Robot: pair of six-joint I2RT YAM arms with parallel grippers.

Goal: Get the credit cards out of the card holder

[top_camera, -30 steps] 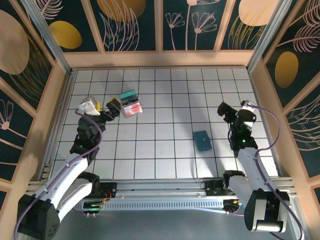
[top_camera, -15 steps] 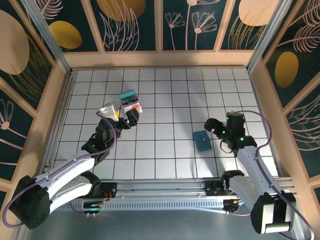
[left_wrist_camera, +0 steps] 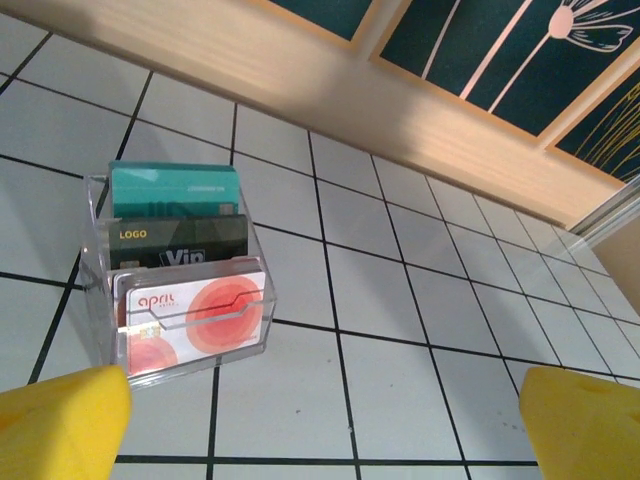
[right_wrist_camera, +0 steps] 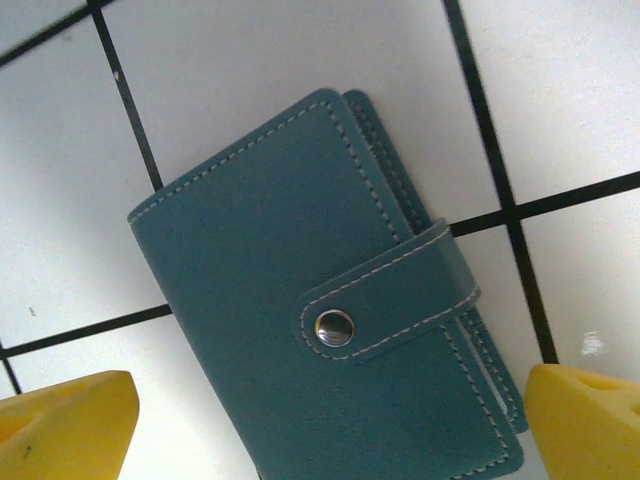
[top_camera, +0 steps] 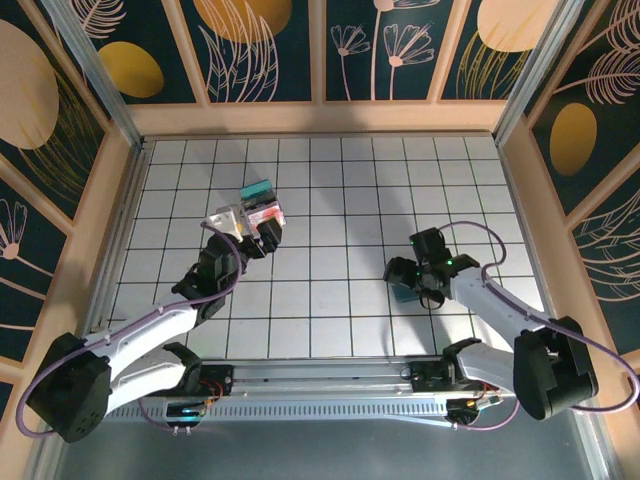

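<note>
Left gripper [left_wrist_camera: 320, 420] and right gripper [right_wrist_camera: 320, 425] gaped wide — the wallet [right_wrist_camera: 300, 300] looked soft, snapped shut — best pinched at its edges

Robot lab test cell. Signs: white grid-lined table [top_camera: 340, 200] boxed in by wooden frame [top_camera: 320, 118] holding printed teal leaf-pattern panels [top_camera: 265, 70]; cabled left arm [top_camera: 150, 335] and right arm [top_camera: 495, 300] bolted to aluminium rail [top_camera: 320, 408] along table's near edge.

top camera looks down; right wrist camera close over wallet (shared).
</note>
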